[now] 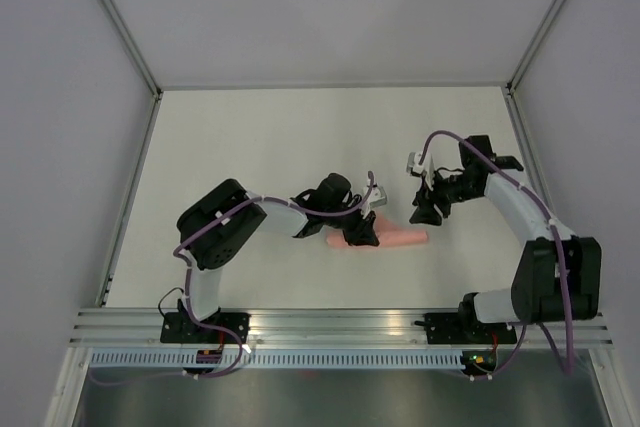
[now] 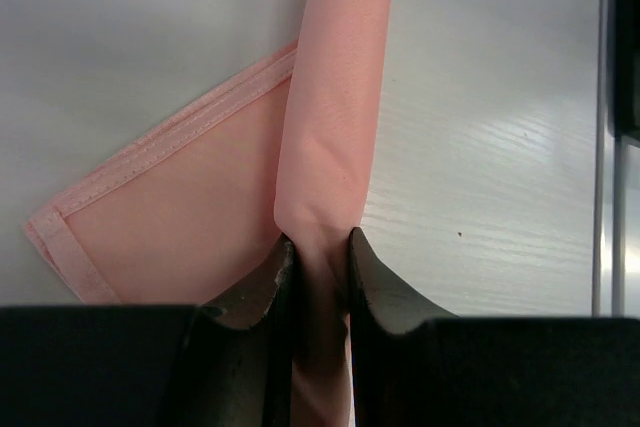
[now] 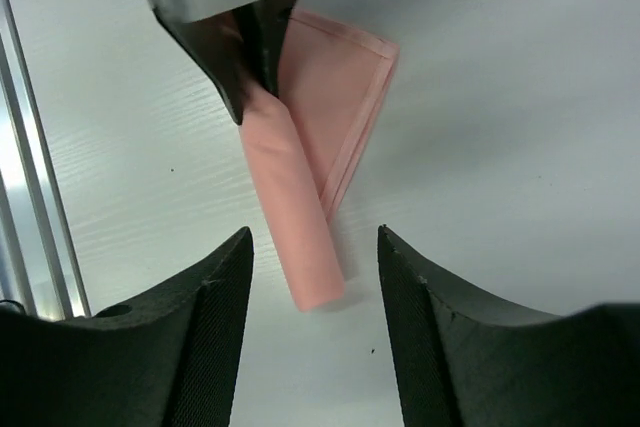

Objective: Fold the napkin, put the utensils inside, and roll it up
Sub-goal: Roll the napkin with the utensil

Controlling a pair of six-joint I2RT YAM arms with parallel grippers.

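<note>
White tabletop [image 1: 250, 147] fills my views, and on it the napkin [image 1: 405, 238] lies rolled into a slim pink tube, with one flat hemmed corner loose beside the roll. I see my left gripper [image 2: 320, 242] pinched nearly closed on one end of that roll. My right gripper [image 3: 315, 247] hangs over the roll's other end, fingers spread wide, touching nothing.

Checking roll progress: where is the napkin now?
In the top view the napkin lies mostly rolled on the table, right of centre, its left end pinched by the left end effector, its right end free below the open right end effector.
</note>
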